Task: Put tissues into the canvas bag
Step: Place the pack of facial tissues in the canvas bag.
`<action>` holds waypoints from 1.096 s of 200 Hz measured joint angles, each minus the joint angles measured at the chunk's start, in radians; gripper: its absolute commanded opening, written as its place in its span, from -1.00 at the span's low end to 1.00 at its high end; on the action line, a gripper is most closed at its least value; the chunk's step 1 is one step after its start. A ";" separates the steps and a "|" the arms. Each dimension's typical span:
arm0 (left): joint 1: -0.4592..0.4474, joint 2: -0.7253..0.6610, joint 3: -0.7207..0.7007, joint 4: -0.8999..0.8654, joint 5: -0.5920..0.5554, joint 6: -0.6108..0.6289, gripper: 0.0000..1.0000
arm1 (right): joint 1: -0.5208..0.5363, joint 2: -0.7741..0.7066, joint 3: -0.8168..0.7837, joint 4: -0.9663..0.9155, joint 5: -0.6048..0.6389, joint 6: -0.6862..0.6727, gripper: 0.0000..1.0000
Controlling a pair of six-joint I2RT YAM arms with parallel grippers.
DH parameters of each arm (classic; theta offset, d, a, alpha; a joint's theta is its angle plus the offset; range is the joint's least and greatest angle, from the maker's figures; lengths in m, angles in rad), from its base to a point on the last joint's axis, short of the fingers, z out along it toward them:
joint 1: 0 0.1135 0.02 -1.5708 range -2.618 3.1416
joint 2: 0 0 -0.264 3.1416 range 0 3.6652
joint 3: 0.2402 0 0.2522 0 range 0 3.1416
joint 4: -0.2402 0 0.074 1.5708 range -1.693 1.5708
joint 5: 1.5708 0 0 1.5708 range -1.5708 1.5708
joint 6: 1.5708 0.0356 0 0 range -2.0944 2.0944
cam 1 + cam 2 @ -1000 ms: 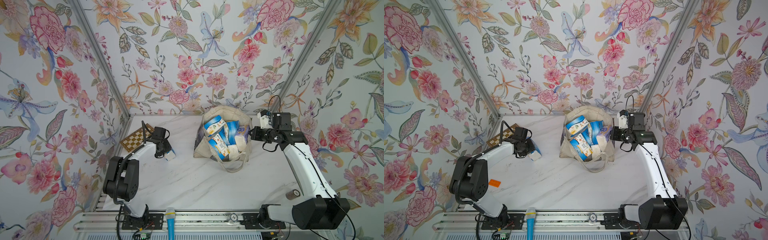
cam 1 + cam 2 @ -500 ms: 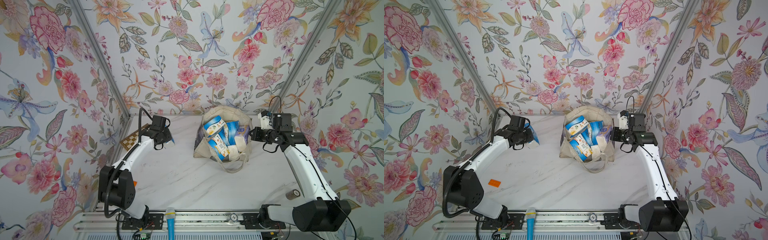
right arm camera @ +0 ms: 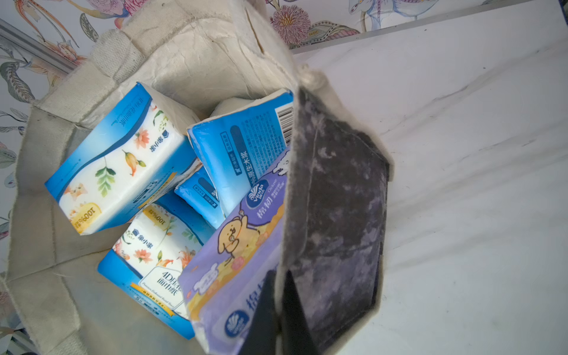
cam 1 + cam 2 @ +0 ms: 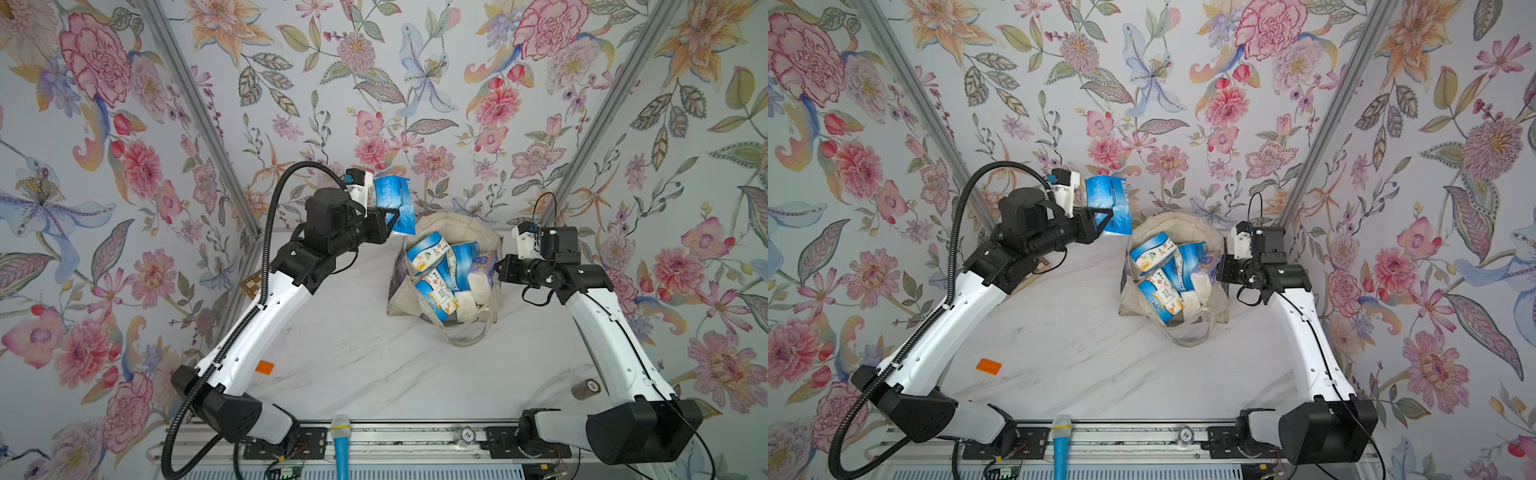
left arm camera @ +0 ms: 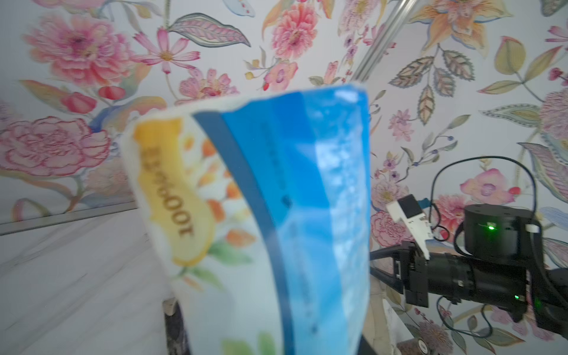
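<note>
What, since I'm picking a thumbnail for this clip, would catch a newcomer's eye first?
Probably the blue tissue pack, held aloft in the left gripper beside the canvas bag at the back of the table. Next, the bag itself, crammed with blue, white and lavender packs, one rim pinched by the right gripper. Loud floral wallpaper surrounds everything.

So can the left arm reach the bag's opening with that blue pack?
Probably yes: the left gripper holds the tissue pack raised just beside the canvas bag, whose mouth the right gripper holds open.
</note>
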 measured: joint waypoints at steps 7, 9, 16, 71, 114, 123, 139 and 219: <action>-0.022 0.032 0.021 0.018 0.028 0.000 -0.43 | 0.002 0.000 0.000 0.000 0.003 0.001 -0.99; -0.029 0.043 0.028 0.024 0.038 0.001 -0.43 | 0.004 0.000 0.000 0.000 0.004 0.001 -0.99; -0.054 0.086 0.057 0.033 0.064 0.002 -0.44 | 0.007 0.000 0.000 0.000 0.008 0.003 -0.99; -0.187 0.423 0.345 -0.137 0.145 0.060 -0.45 | 0.013 0.000 0.000 0.000 0.028 0.004 -0.98; -0.189 0.480 0.375 -0.332 0.070 0.080 -0.44 | 0.013 0.000 0.000 0.000 0.031 0.004 -0.98; -0.189 0.481 0.375 -0.366 0.054 0.083 -0.44 | 0.013 0.000 0.000 0.000 0.031 0.004 -0.97; -0.189 0.482 0.375 -0.402 0.043 0.087 -0.42 | 0.012 0.000 0.000 0.000 0.031 0.004 -0.98; -0.189 0.539 0.357 -0.322 0.177 0.063 -0.33 | 0.008 0.019 0.005 0.003 0.043 0.003 -0.97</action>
